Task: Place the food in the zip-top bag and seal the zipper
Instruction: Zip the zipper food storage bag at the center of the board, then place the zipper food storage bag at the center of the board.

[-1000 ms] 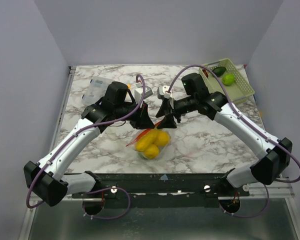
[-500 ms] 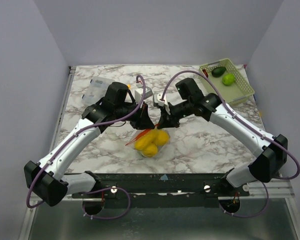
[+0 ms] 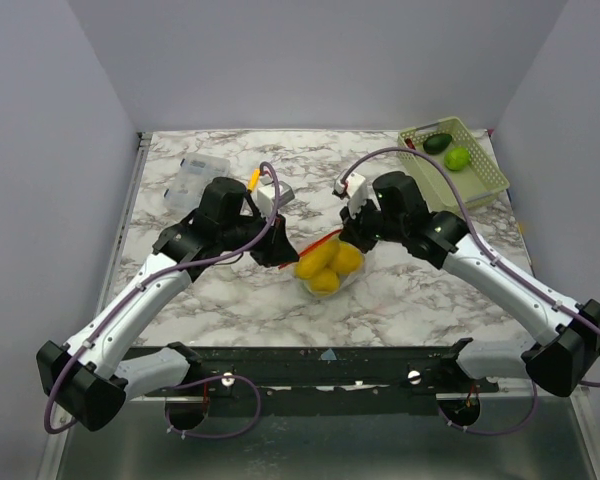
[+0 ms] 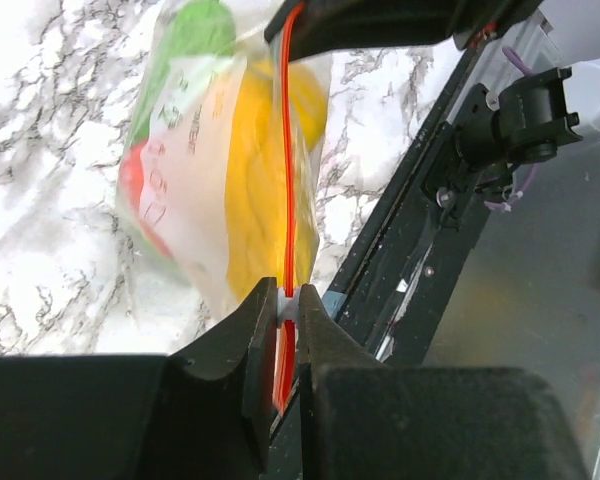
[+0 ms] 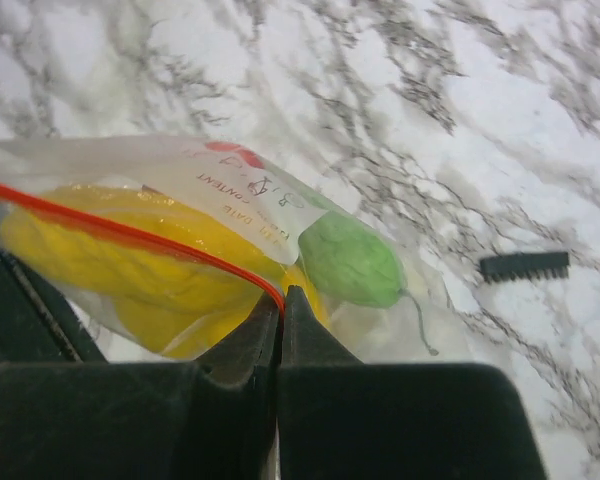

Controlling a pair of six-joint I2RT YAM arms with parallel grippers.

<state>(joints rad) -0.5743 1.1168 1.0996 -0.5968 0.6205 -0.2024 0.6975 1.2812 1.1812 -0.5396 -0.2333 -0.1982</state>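
Observation:
The zip-top bag hangs just above the marble, stretched between both grippers. It holds yellow food, also showing as a yellow mass. A green piece and a red one lie inside too. The zipper runs taut from jaw to jaw. My left gripper is shut on the zipper at its white slider. My right gripper is shut on the zipper's other end. From above, the left gripper is left of the bag and the right gripper is at its upper right.
A pale green basket at the back right holds a dark avocado and a lime. A clear plastic box and a short yellow-orange stick sit behind the left arm. A small black strip lies on the marble.
The right gripper has closed on the zipper's end. The right arm and the bag have moved right and slightly toward the back, pulling the zipper taut.

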